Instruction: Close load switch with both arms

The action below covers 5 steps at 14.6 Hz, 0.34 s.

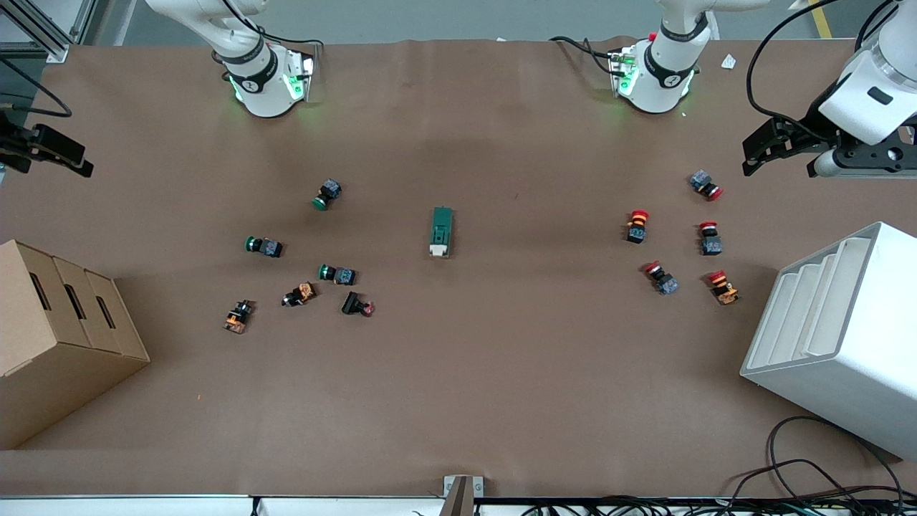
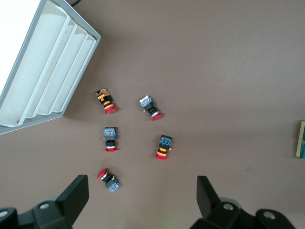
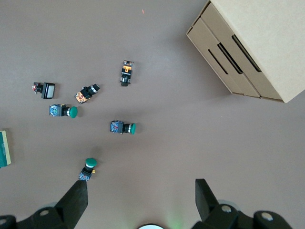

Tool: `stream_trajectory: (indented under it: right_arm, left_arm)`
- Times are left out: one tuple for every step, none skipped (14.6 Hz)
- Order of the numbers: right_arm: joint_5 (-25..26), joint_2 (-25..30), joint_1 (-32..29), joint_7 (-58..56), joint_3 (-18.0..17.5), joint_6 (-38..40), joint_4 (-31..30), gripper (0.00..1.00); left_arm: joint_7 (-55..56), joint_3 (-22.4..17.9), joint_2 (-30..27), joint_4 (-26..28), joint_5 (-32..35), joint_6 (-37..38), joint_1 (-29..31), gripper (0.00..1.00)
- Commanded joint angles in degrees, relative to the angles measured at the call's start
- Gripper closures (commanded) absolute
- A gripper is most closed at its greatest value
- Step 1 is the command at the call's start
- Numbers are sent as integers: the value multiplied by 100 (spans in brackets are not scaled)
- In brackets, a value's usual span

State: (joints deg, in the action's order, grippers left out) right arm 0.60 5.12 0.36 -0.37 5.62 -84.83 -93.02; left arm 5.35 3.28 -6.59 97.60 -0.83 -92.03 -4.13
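The small dark-green rectangular load switch point(image 1: 441, 231) lies whole on the brown desk point(image 1: 501, 373) in the front view; each wrist view catches only its edge. The left hand point(image 2: 143, 200) and the right hand point(image 3: 141, 202) both hang open above the desk

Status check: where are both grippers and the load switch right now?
Left gripper open, over the red push-buttons. Right gripper open, over the green push-buttons. Load switch untouched mid-table, nothing against it.

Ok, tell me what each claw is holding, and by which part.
Nothing is held. The left claw and right claw are both open and empty; the load switch lies untouched.
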Motion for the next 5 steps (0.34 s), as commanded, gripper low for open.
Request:
stream_trajectory:
  right_arm:
    - [-8, 349, -107, -42, -61, -95, -305, 0]
    - [-8, 358, -107, -42, -70, -104, -305, 0]
    - [-8, 358, -107, -42, -70, -113, -331, 0]
    - [-8, 350, -115, -42, -70, -139, -331, 0]
    - [-8, 332, -115, -42, -70, -157, -322, 0]
  left_arm:
    - [1, -11, 70, -162, 74, 132, -9, 0]
    - [9, -2, 70, -162, 74, 132, -9, 0]
    - [9, -2, 70, -162, 74, 132, -9, 0]
    - [1, -2, 70, -153, 74, 132, 0, 0]
    - [1, -2, 70, -162, 74, 141, 0, 0]
